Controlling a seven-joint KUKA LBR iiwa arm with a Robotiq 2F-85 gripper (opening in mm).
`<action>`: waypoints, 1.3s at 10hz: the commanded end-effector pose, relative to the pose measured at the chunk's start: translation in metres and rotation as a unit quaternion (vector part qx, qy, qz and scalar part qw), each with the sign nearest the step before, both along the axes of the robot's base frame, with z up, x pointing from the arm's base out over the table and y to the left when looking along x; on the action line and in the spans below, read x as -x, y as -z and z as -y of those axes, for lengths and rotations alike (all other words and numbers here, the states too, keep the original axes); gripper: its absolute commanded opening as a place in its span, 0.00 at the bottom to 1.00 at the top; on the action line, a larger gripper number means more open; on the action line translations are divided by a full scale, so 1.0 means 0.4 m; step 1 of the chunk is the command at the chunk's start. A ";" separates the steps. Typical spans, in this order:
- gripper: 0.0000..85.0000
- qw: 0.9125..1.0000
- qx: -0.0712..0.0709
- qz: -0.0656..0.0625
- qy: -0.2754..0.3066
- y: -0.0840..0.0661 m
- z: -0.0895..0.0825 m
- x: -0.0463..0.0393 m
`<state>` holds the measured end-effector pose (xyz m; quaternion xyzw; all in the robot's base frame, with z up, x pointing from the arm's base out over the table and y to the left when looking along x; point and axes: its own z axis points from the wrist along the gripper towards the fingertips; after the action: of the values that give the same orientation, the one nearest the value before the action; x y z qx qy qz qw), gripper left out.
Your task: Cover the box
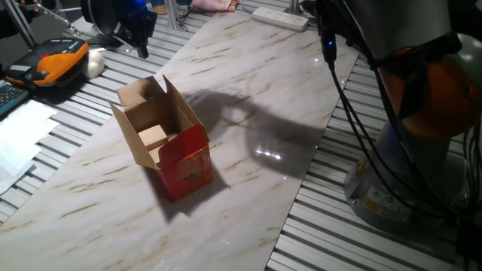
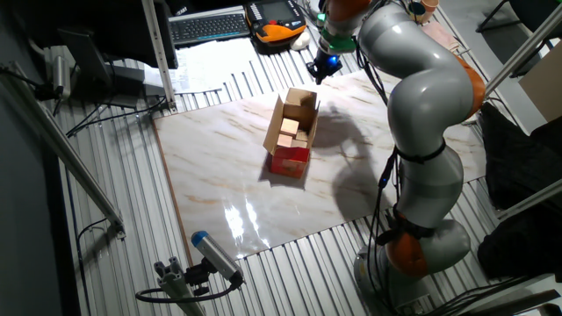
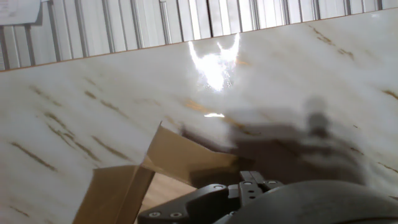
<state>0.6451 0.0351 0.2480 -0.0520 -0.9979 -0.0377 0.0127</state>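
- Box (image 1: 167, 143) sits mid-table on the marble table top (image 1: 248, 98), mouth up, flaps standing open, its long axis running from the red end panel toward the far corner.
- Light, thin cardboard by the look of it; the flaps should fold easily, the glossy red skin may slip. Push at a flap's free edge, not the walls.
- Beyond it, the gripper (image 1: 140, 41) hangs above the far edge; fingers shut, holding nothing.
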 end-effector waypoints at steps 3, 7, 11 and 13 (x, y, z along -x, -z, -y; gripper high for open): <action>0.00 1.000 0.002 0.006 -0.001 0.023 0.001 -0.001; 0.00 1.000 0.007 -0.021 0.011 0.014 -0.002 0.001; 0.00 1.000 0.001 -0.011 0.021 0.014 -0.002 0.001; 0.00 1.000 0.002 -0.012 0.026 0.014 -0.002 0.001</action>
<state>0.6460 0.0366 0.2423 -0.0789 -0.9960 -0.0351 0.0236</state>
